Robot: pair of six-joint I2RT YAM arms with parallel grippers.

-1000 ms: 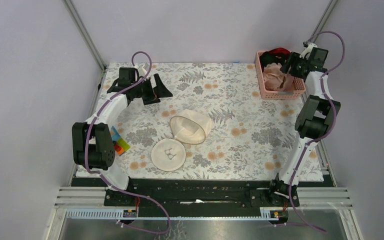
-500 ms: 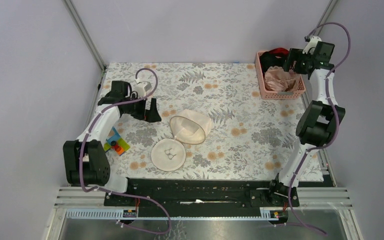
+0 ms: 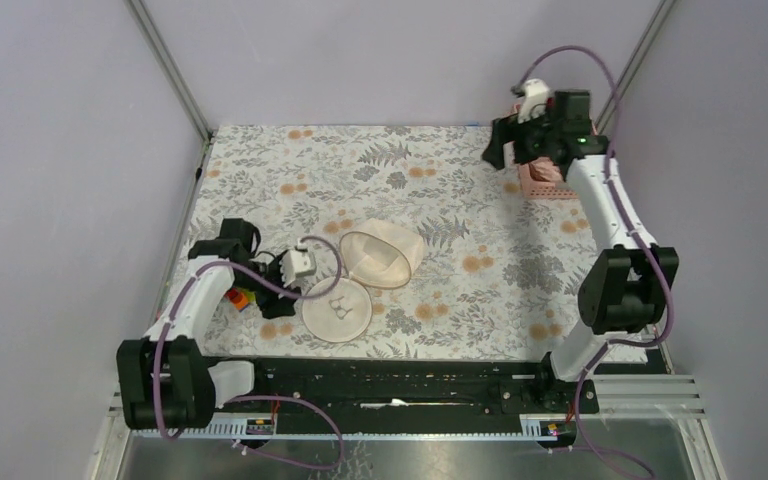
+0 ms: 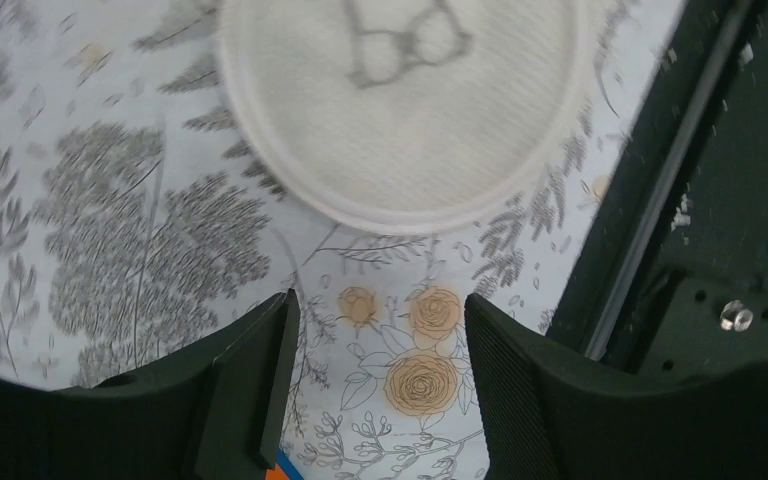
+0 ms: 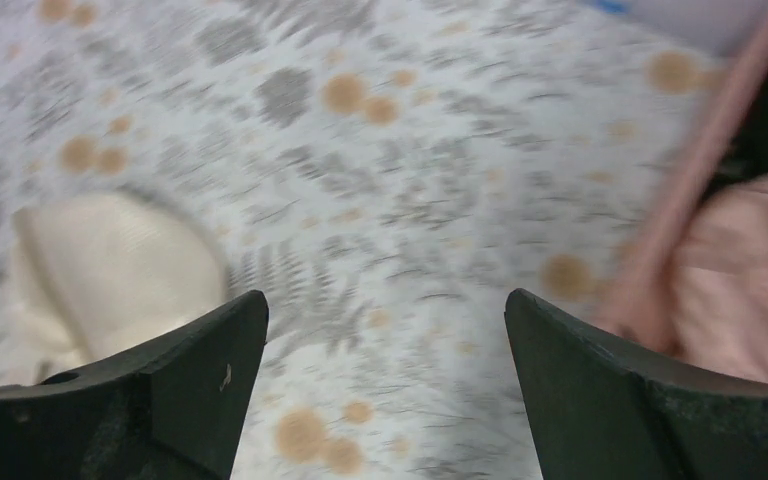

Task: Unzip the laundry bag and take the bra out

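- Laundry bag: mid-table, halves splayed open, so unzipping looks done.
- Bra: pale pink, lying in the basket.
- Left claw: released, empty, beside the bag's printed half.
- Right claw: released, empty, near the basket.

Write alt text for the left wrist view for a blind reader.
A round cream mesh disc of the laundry bag, bearing a dark line drawing, lies on the floral tablecloth. The left gripper hangs open and empty near it; a black rail runs at right.
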